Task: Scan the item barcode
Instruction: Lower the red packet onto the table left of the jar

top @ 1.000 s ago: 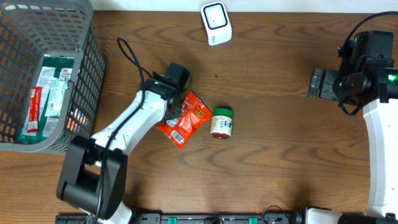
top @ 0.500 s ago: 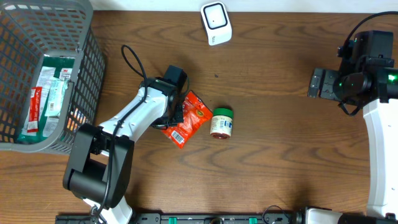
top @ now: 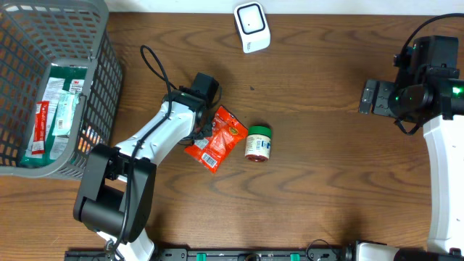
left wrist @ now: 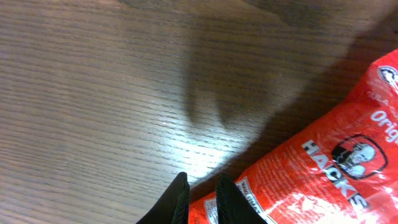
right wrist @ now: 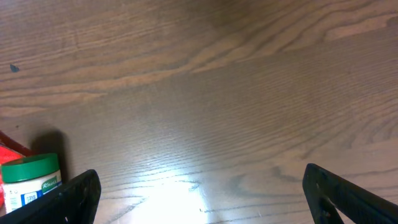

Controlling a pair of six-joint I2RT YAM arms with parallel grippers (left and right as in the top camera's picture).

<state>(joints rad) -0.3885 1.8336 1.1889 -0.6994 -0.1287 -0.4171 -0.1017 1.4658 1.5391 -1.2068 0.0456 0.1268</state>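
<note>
Swinging inward since a second ago, the left arm's shoulder and lower links are now standing closer to the middle of the table, while its wrist is staying over the same spot. The red snack pouch [top: 220, 139] is hardly shifting.

That pouch is lying near the centre of the table [top: 326, 188], with a green-lidded jar [top: 258, 143] just beside it at its three o'clock. The left gripper [left wrist: 201, 186] is sitting at the pouch's nine o'clock edge, its jaws drawn almost together on the edge of the wrapper, so it appears to be pinching the pouch rather than merely touching it. The right gripper [right wrist: 199, 193] is hanging at the table's three o'clock side with its jaws spread wide, holding nothing.

The step in hand looks like the pick-up: the grip is being secured, and the pouch is not yet clearly lifting off the wood. The next move is probably calling for raising the pouch and carrying it toward the white scanner [top: 251, 27] at twelve o'clock, turning it so the printed white panel near its six o'clock end is facing the scanner's window. A thin pinch on a floppy wrapper could be slipping, so a slow lift seems wise.

The surface is dark, grained wood, catching a bright glare. A grey basket [top: 104, 51] of packets is standing at ten o'clock.
</note>
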